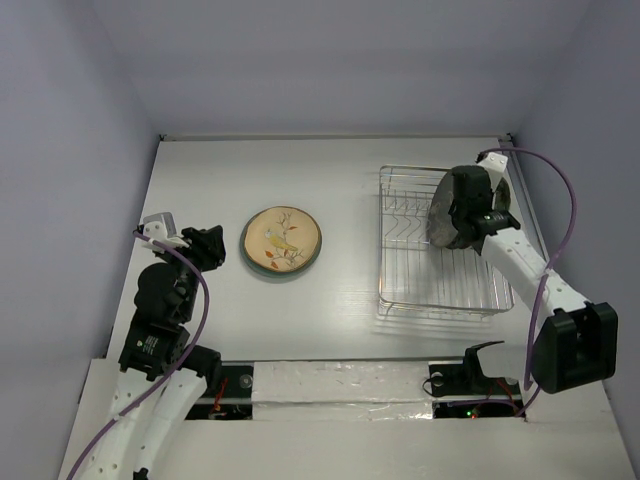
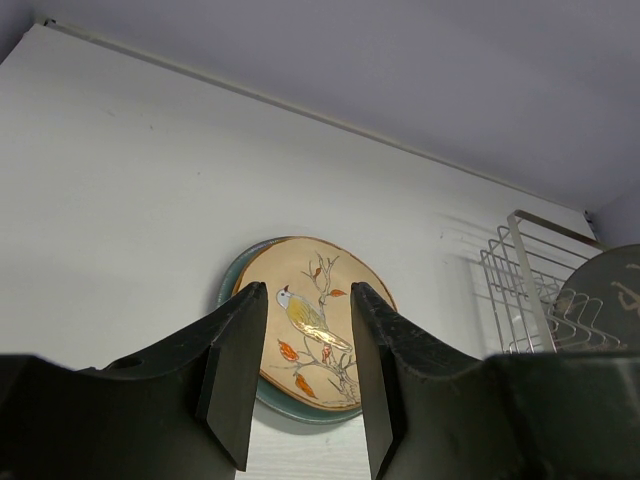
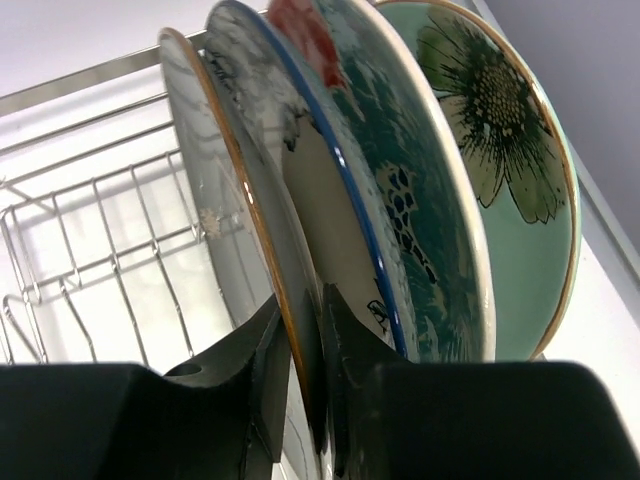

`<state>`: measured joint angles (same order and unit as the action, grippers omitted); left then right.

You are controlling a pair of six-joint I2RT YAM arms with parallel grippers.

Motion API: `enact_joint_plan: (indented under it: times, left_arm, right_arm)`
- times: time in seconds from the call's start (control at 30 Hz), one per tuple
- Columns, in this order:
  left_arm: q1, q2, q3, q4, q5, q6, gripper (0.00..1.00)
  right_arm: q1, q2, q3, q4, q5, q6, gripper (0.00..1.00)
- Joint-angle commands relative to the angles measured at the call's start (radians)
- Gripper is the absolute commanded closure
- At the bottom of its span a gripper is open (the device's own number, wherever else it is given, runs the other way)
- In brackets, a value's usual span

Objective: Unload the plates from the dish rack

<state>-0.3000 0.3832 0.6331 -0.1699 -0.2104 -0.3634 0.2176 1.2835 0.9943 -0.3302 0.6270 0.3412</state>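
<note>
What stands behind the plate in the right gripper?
Behind the orange-rimmed plate: a blue-rimmed plate, a red-and-teal plate, a green flower plate. The right gripper hides their lower parts.

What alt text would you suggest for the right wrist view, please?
The right claw grips the rim of the nearest upright plate, orange-edged, in the wire dish rack; a blue-rimmed plate and a teal floral plate stand behind it.

The left arm sits folded back, left gripper (image 2: 307, 297) with jaws parted; the right arm stretches forward, right gripper (image 3: 300, 305) pinching a plate (image 3: 205, 170) by its rim.
</note>
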Motion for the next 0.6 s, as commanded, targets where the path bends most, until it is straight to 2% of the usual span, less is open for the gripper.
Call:
enact_joint_plan:
  times: [0.0,0.27,0.4,0.57]
  left_arm:
    - [0.004,0.008,0.013,0.035,0.003,0.004,0.64]
    - [0.004,-0.001,0.013,0.038,0.003,0.003,0.64]
    - [0.004,0.000,0.011,0.038,0.003,0.003,0.64]
    - [0.004,0.000,0.011,0.038,0.003,0.003,0.64]
  right_arm:
    - [-0.004,-0.058,0.125,-0.006,0.040,-0.056,1.00]
    - [-0.004,-0.119,0.208,-0.052,-0.059,-0.068,1.00]
    - [-0.004,-0.183,0.233,-0.069,-0.088,-0.054,1.00]
    - [-0.004,-0.291,0.256,-0.052,-0.205,-0.015,1.00]
